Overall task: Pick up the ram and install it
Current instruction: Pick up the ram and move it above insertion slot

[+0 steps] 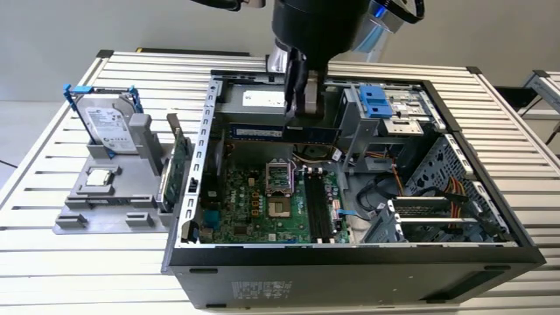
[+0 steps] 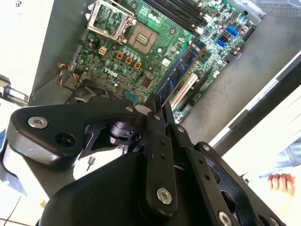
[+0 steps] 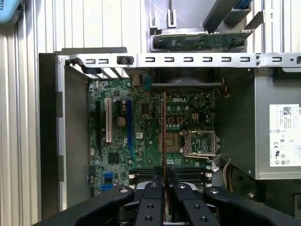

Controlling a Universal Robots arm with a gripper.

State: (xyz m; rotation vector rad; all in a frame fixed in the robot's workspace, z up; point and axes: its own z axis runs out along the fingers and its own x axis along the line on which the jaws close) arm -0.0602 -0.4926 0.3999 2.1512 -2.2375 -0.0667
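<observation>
We record the gripper clamped on the ram above the motherboard: broadside in the exterior view, a thin edge in the first wrist view.

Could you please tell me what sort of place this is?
Probably a robotics lab bench for computer assembly: an open computer case sits on a slatted metal table, a grey fixture holds spare parts, and the gripper holds the ram above the motherboard.

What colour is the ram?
The ram is blue with black chips, clearest in the second wrist view.
</observation>
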